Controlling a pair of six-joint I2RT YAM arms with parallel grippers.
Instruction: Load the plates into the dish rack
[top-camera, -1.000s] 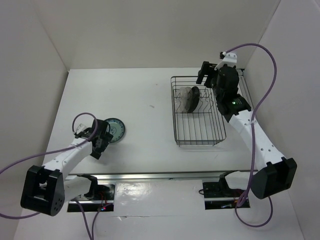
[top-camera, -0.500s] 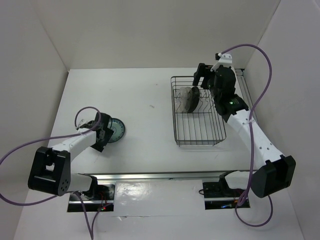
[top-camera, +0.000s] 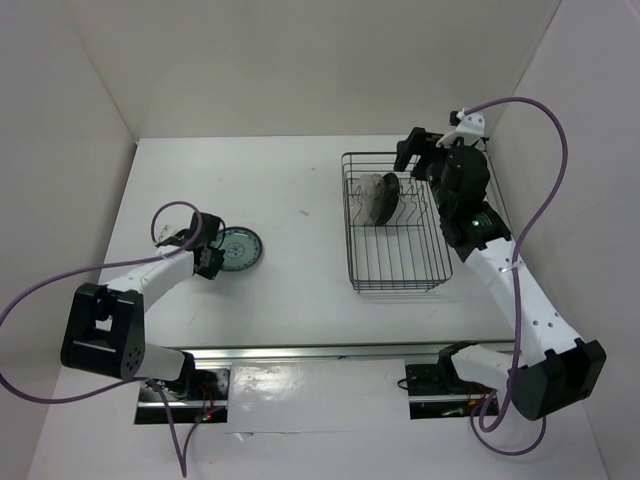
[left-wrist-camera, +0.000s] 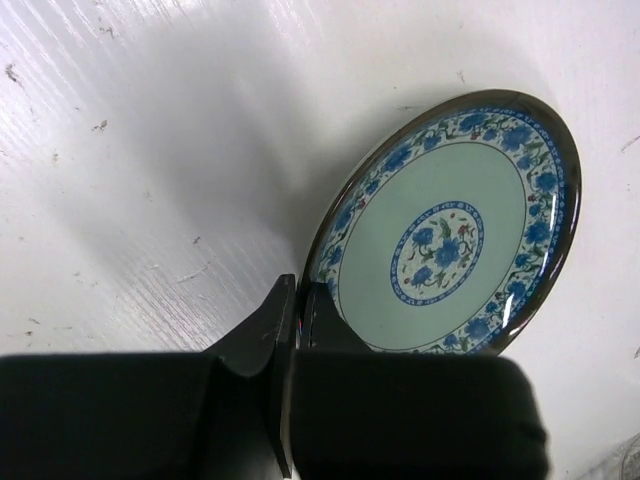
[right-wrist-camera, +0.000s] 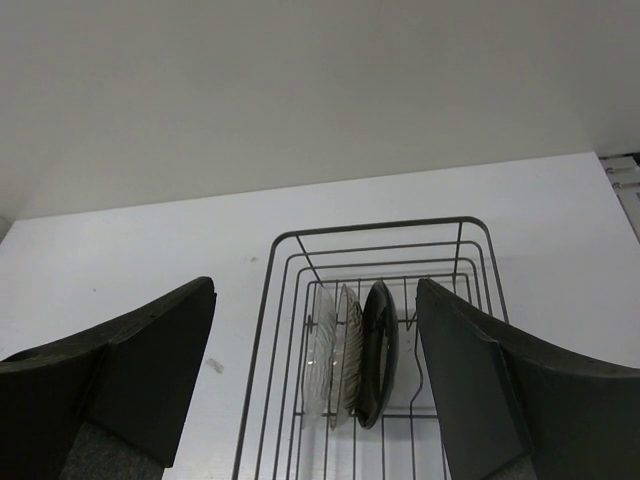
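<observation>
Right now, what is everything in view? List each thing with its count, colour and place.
teal plate: one, teal with a blue flower pattern, at the table's left side, rim in the left hand
clear plate: one, glassy, upright at the rack's far end
beige plate: one, speckled, upright beside the clear plate
black plate: one, glossy, upright beside the beige plate
dish rack: one, dark wire, on the table's right half
table: one, white
cables: two, purple, one along each arm
left hand: one, black, shut on the teal plate's rim
right hand: one, black, open, above the rack's far end
</observation>
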